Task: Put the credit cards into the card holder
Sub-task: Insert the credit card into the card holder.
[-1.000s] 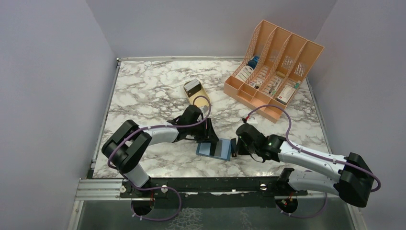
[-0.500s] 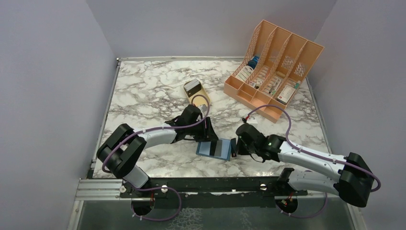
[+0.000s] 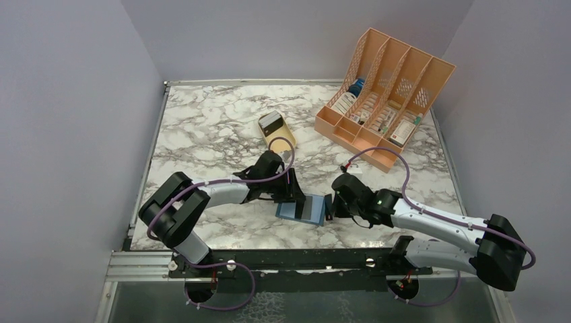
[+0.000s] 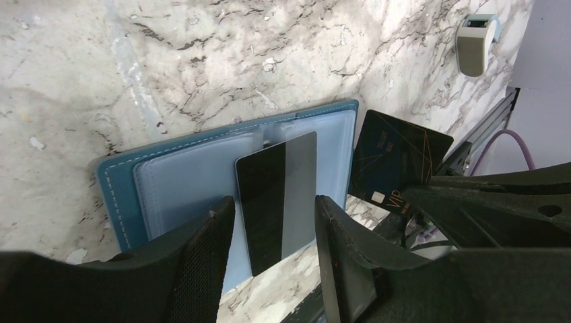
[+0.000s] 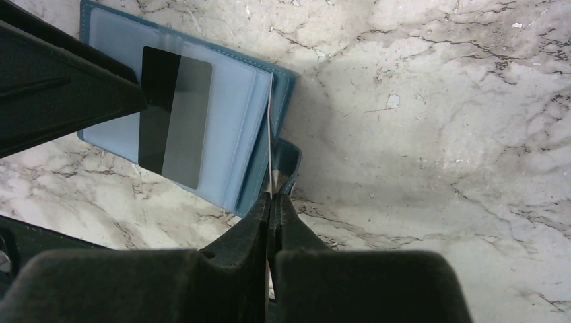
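Observation:
The card holder [image 3: 296, 210] lies open on the marble, pale blue faces up, and shows in both wrist views [image 4: 182, 182] [image 5: 232, 128]. A black and grey credit card [image 4: 276, 195] lies flat on its pale face, reaching the holder's edge [image 5: 174, 116]; I cannot tell if it sits in a pocket. My left gripper [image 4: 273, 232] is open, one finger on each side of that card, just above the holder [image 3: 291, 195]. My right gripper [image 5: 272, 202] is shut on a black credit card marked VIP [image 4: 397, 158], held on edge at the holder's right side [image 3: 330, 205].
A tan oval tray [image 3: 281, 137] holding a pale card [image 3: 270, 122] sits behind the holder. An orange slotted file rack [image 3: 384, 94] with small items stands at the back right. The two grippers are close together over the holder.
My left arm's elbow and shoulder have shifted slightly; its gripper has stayed at the holder. The right arm, the holder and the cards have not moved.

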You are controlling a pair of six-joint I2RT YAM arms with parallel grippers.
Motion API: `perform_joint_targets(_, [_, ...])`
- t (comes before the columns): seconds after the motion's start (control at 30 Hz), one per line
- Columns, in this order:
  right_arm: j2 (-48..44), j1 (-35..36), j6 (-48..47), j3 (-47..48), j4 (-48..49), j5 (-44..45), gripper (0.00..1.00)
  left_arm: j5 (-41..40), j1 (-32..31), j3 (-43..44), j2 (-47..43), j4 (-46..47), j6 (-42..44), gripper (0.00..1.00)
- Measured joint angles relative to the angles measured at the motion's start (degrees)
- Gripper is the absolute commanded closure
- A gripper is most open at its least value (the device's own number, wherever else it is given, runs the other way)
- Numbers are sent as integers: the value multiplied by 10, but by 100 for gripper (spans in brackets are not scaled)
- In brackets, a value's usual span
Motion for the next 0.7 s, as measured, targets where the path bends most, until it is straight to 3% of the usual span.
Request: perform_joint_targets(0.7, [2,0,0,0,6,-1,99,8,-43,0,34,61,-45,51])
